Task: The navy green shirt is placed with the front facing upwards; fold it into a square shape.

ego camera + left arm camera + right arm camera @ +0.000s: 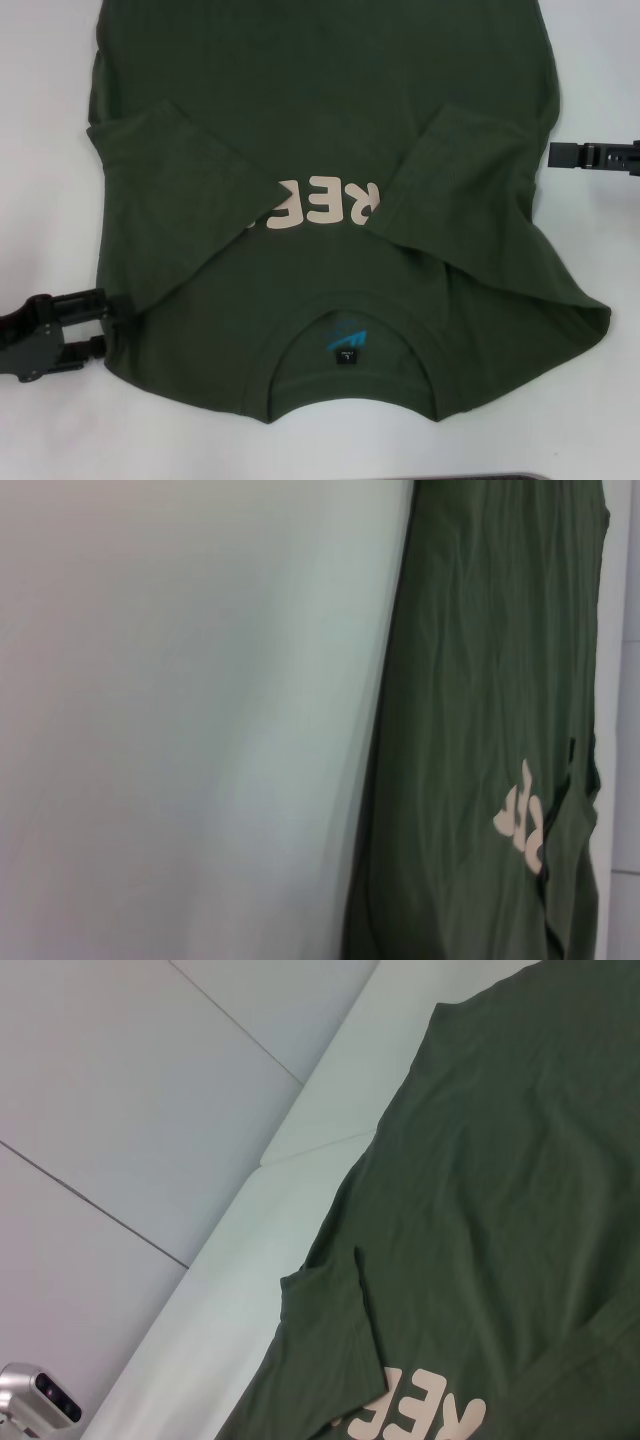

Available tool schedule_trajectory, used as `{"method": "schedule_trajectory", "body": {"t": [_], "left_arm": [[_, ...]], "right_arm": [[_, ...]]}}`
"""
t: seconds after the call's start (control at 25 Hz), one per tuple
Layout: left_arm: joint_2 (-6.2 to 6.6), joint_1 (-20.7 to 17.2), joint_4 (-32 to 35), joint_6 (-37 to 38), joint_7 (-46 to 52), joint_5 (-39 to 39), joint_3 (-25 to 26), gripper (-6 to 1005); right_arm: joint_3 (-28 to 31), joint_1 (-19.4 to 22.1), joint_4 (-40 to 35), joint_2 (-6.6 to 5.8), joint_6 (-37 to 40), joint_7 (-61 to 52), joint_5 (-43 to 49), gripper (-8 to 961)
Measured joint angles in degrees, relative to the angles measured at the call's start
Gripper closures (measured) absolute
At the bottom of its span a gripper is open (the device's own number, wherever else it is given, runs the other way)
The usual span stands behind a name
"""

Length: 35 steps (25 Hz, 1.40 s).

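Shirt [330,150] is lying flat on the white table [50,120], front up, and both short sleeves are already flipped in over the chest so they cover the ends of the cream lettering [315,205]. Collar and the little blue neck label [343,340] are on the side nearest us, and the hem runs off the far edge of the head view, so the long axis goes straight away from us, collar near, hem far.

Our left gripper [100,325] sits low at the near left corner, right against the shoulder edge. Its fingers look parted with 1 above and 1 below, but we can't tell if any cloth is actually pinched between them. Our right gripper [560,155] is parked off the right side, apart from the cloth, fingers pressed together and holding nothing.

For the next fold, we'd guess it's the lengthwise one: grab both near corners evenly, lift just enough to clear the table, and carry them toward the hem together so the edges line up. Uneven pulling would probably drag those sleeves back out.
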<state>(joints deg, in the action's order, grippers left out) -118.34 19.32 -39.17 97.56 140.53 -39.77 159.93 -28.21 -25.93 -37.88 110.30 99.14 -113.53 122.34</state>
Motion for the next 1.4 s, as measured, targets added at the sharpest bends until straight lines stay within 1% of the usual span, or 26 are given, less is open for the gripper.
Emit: {"method": "schedule_trajectory", "body": {"t": [0.16, 0.28, 0.52, 0.6, 0.84, 0.96, 1.04, 1.12, 1.16, 1.28, 1.4], "left_arm": [[-0.13, 0.23, -0.2, -0.8, 0.06, 0.03, -2.8, 184], [-0.24, 0.59, -0.39, -1.1, -0.01, 0.03, -3.49, 189], [-0.13, 0.74, -0.45, -1.24, 0.18, 0.03, -3.47, 381], [0.02, 0.61, -0.47, -1.15, 0.19, 0.03, -3.3, 622], [0.43, 0.3, -0.47, -0.52, 0.23, 0.03, -3.34, 853], [0.72, 0.29, -0.48, 0.34, -0.11, 0.03, -3.53, 902], [0.81, 0.3, -0.67, 1.03, -0.52, 0.04, -3.55, 935], [0.89, 0.32, -0.77, 1.47, -0.84, 0.04, -3.53, 935], [0.95, 0.33, -0.81, 1.68, -0.97, 0.05, -3.52, 935], [1.1, 0.42, -0.83, 1.87, -1.03, 0.05, -3.56, 935], [1.12, 0.54, -0.7, 1.9, -1.04, -0.01, -3.27, 935]], "right_arm": [[0.0, 0.0, 0.0, 0.0, -0.03, 0.0, -0.06, 136], [0.0, -0.08, 0.0, 0.0, 0.0, 0.0, -0.09, 135], [0.38, 0.05, 0.0, 0.0, 0.03, -0.02, -0.09, 135], [0.62, 0.06, 0.0, 0.0, 0.02, -0.02, -0.1, 135], [0.5, -0.11, 0.0, 0.0, 0.02, -0.4, 0.18, 135], [0.09, -0.19, 0.0, -0.2, 0.03, -1.43, 0.96, 135], [0.06, -0.27, -0.11, -0.6, 0.29, -2.82, 2.36, 136], [0.03, -0.28, -0.52, -1.37, 0.87, -5.09, 4.31, 136], [0.04, -0.26, -0.72, -1.96, 1.15, -6.41, 5.4, 136], [0.02, -0.18, -0.78, -4.26, 2.64, -10.75, 9.93, 136], [0.0, -0.15, -0.8, -6.1, 6.25, -13.94, 13.63, 136]]}}
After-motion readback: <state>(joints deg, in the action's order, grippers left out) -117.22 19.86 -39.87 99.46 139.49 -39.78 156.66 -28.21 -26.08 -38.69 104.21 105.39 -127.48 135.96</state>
